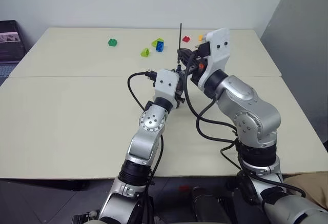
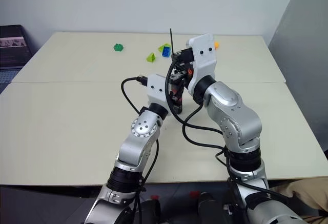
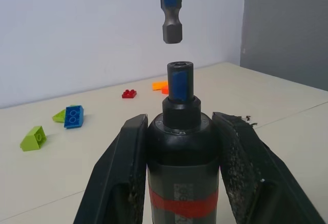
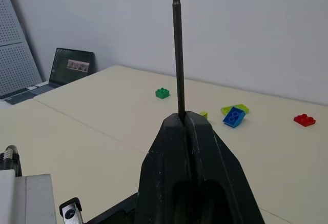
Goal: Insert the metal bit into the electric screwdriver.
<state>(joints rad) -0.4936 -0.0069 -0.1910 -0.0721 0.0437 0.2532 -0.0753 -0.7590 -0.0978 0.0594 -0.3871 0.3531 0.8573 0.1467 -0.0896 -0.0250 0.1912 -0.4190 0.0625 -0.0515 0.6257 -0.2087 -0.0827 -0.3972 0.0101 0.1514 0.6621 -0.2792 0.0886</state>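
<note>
The bit (image 3: 171,9) hangs directly over the screwdriver (image 3: 180,147), its hex end just above the open nose, a small gap between them and the 2 not touching. Both long axes run upright and look close to one line, the bit perhaps a touch off centre in the left wrist view. The left gripper (image 3: 180,157) is clamped on the screwdriver's black body, 1 finger on each side, nose pointing up, red band showing between the fingers. The right gripper (image 4: 185,126) is pinched tight on the bit, whose thin shaft rises past the fingertips in the right wrist view, and it sits above the left one. From the head camera the 2 arms meet over the middle of the table (image 1: 66,106), well back from its near edge, with the toy bricks (image 1: 159,45) scattered toward the far edge. My read: the insertion is lined up but not yet made; what's left is a straight descent of the right arm along that shared axis, and any tilt could catch the hex end on the nose rim.
</note>
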